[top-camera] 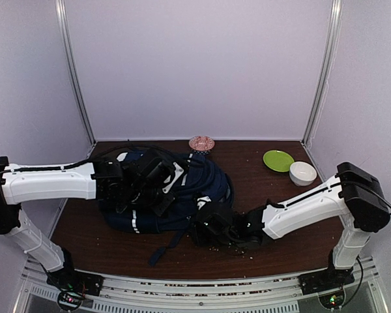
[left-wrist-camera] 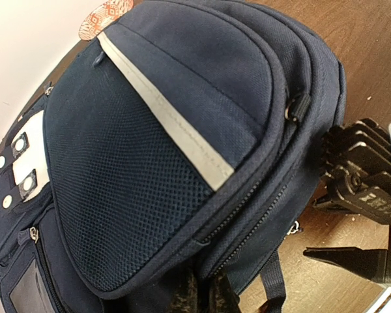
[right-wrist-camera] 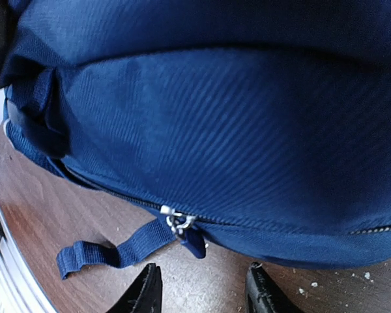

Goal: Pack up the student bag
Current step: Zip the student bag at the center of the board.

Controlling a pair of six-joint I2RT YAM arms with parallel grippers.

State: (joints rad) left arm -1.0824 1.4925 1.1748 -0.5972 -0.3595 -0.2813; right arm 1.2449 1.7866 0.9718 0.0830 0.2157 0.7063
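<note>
The top view looks down from high behind the near edge, taking in the whole desk (top-camera: 247,186). Both wrist views sit close against the student bag (top-camera: 205,179), facing its fabric, which all three views share.

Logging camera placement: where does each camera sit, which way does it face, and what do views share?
Top external: above and behind the bases, looking down on the table and student bag; left arm and right arm both show.
Left wrist: above the bag, facing its striped front pocket; own jaws at bottom centre, right arm at the edge.
Right wrist: low by the table, facing the bag's zipper pull; its open jaws at bottom.
Shared: all show the bag.
</note>
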